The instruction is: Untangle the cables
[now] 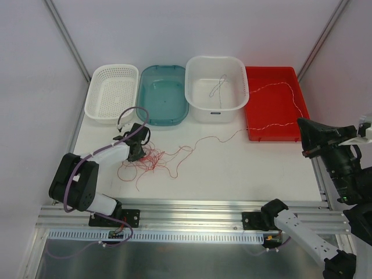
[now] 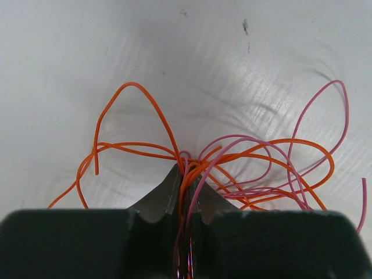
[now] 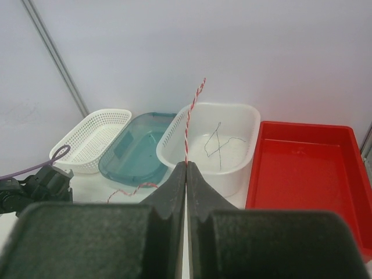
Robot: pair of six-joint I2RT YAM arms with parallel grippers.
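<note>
Left wrist: left hand [image 2: 186, 171] tight on cables [image 2: 132, 83], some strand ends visible outside grip.

Left arm [image 1: 87, 174]: black joint housings, pale grey links. A purple cord [image 1: 135, 108] runs along it and loops out just behind the left gripper [image 2: 186, 174]. Right arm [image 1: 299, 229]: same black-and-grey build. Right gripper [image 3: 186, 168] looks the same as the left gripper: matte black body, dark grey wedge fingers [image 3: 171, 189] tapering to points.
</note>
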